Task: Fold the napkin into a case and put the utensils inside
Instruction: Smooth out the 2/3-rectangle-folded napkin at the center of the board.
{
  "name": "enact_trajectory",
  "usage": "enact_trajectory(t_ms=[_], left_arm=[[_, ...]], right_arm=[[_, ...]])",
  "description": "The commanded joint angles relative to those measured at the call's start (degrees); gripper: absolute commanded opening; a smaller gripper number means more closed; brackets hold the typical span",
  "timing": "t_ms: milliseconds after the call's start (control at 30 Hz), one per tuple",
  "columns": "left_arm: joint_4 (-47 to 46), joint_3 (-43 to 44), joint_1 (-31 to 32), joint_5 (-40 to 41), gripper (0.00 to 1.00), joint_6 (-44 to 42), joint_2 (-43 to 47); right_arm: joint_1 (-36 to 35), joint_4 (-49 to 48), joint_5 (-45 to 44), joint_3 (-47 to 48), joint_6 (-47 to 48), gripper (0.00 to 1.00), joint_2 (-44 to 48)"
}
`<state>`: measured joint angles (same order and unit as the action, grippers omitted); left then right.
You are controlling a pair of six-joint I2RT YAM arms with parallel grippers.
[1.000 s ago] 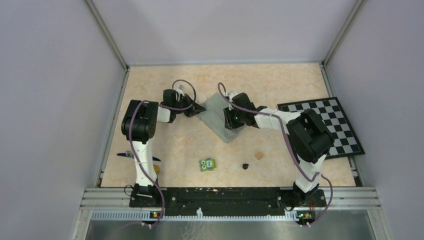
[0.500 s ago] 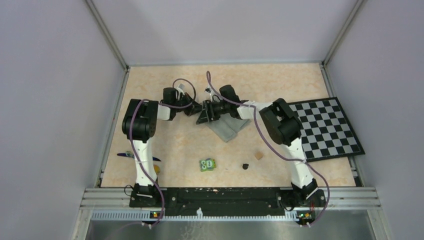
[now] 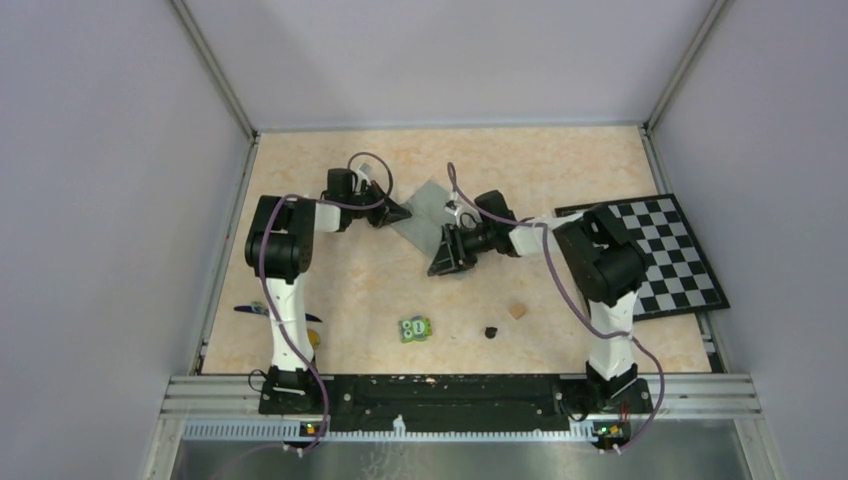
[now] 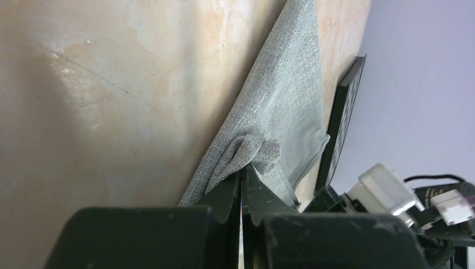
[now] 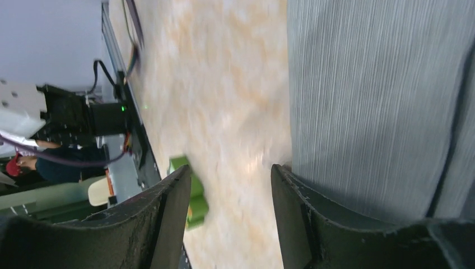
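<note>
The grey napkin lies folded mid-table, a strip running toward the near right. My left gripper is shut on the napkin's bunched left corner, its jaws pressed together. My right gripper stands open at the strip's near end, one finger beside the cloth edge and bare table between the jaws. The dark blue utensil and the yellow-headed one lie by the left arm's base, partly hidden by it.
A green owl-faced block sits near front centre and also shows as a blurred green block in the right wrist view. A small black piece and a tan cube lie to its right. The checkerboard mat is at the right.
My right gripper swung to the napkin's left corner beside the left gripper, opened, then moved back toward me to the strip's near end. The left gripper kept its hold and shifted slightly away.
</note>
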<state>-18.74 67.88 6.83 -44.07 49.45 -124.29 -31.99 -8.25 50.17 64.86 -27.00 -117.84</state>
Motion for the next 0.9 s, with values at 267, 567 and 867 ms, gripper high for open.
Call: enact_trajectory(t_ms=[267, 567, 867], left_arm=[[6.2, 3.7, -0.2, 0.2, 0.34, -7.2, 2.1], [2.4, 6.5, -0.1, -4.5, 0.3, -2.6, 3.4], [-3.7, 9.3, -0.4, -5.4, 0.24, 1.5, -4.3]], right_arm=[[3.9, 8.2, -6.1, -16.1, 4.9, 0.55, 23.1], [5.2, -2.9, -7.2, -2.3, -4.9, 0.43, 10.6], [5.2, -4.4, -9.5, 1.5, -4.9, 0.32, 1.1]])
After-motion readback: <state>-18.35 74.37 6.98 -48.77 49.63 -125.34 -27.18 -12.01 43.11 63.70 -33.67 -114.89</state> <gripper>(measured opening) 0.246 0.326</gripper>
